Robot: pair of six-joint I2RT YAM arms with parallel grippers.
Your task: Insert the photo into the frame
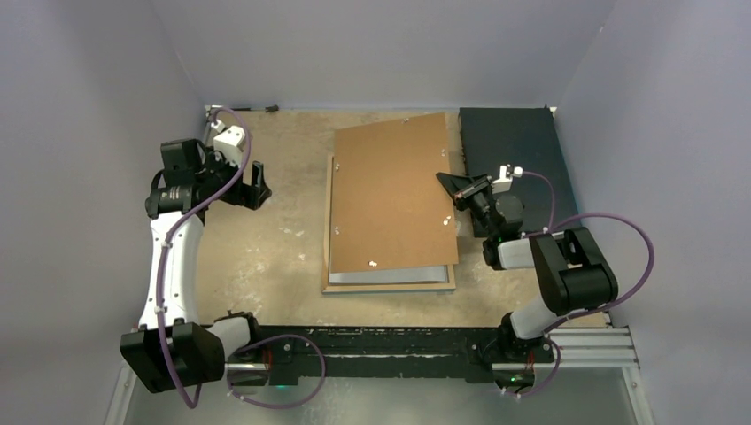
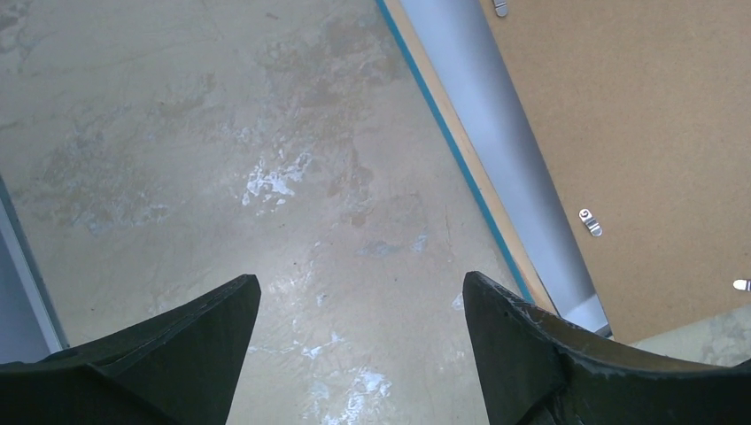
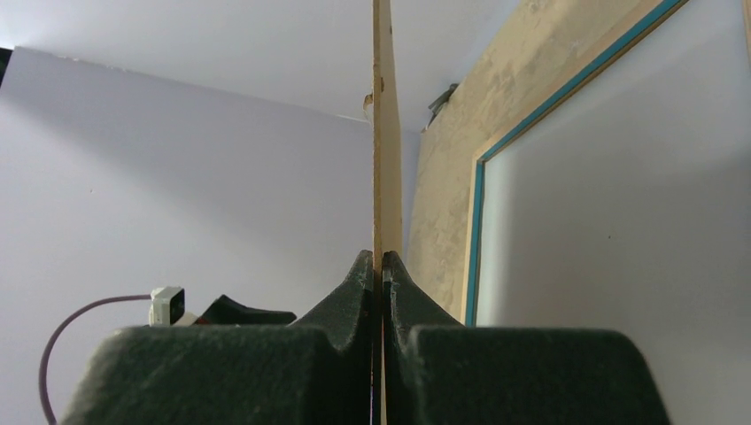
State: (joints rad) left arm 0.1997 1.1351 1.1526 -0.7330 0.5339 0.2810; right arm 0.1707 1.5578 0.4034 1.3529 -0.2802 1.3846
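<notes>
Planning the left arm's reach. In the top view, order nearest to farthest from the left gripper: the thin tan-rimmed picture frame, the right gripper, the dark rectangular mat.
1. Tan-rimmed picture frame, centre, right of the left gripper.
2. Right gripper, on the brown board's right edge.
3. Dark rectangular mat, far right.

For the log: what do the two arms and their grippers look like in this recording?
The left arm and right arm have white links, black joint housings and a looping purple cable each. The jaws are matte black, tapering wedges.
</notes>
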